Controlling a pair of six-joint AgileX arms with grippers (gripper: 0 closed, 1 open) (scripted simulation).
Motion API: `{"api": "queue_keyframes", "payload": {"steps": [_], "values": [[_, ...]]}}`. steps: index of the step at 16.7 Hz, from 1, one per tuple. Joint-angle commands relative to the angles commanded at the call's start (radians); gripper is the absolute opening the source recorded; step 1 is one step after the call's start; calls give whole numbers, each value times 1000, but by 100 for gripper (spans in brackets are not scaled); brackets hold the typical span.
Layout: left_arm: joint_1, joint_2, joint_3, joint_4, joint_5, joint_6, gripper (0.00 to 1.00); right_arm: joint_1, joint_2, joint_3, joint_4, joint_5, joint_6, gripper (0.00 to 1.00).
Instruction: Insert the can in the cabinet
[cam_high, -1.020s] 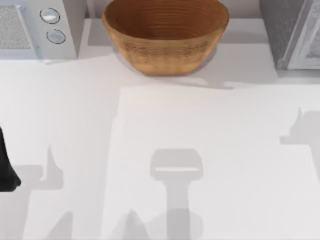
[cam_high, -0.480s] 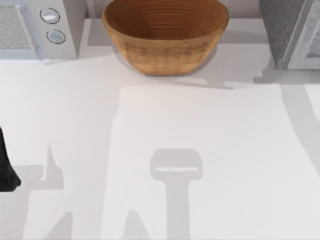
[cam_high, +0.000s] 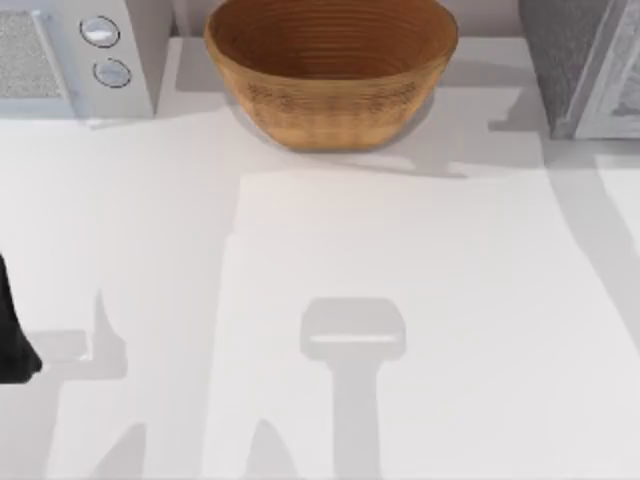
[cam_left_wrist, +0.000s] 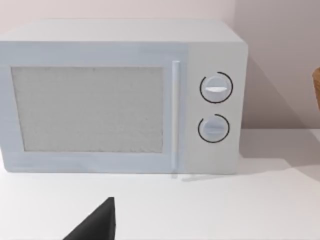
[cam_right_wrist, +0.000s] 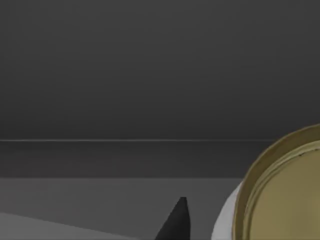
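Gold-rimmed can (cam_right_wrist: 280, 195) up close beside the right finger (cam_right_wrist: 175, 222), seemingly inside the dark cabinet (cam_high: 585, 65); grip can't be told. Left arm (cam_high: 12, 330) parked at the table's left edge.

Place: looks like a kitchen counter, but a rendered one, everything's super clean and flat
Microwave (cam_left_wrist: 122, 97): big giveaway, white box at the back left with a mesh door, a handle bar and two round dials (cam_left_wrist: 216, 88)
Basket (cam_high: 331, 68): woven brown bowl-type basket sitting at the back middle, the fruit-bowl sort you'd have at home
Cabinet (cam_high: 585, 65): grey unit in the back right corner, with a paler door panel
Counter (cam_high: 400, 300): plain white top, pale wall right behind the microwave
Vibe: home kitchen more than lab or shop, all household stuff lined up along the back
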Motion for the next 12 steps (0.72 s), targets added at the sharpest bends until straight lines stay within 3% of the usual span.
{"api": "queue_keyframes", "payload": {"steps": [6,12], "values": [[0,0,0,0,0,0,100,-8,29,32,-8,-3,3,0],[0,0,0,0,0,0,100,-30,286,372,-96,-27,8,0]]}}
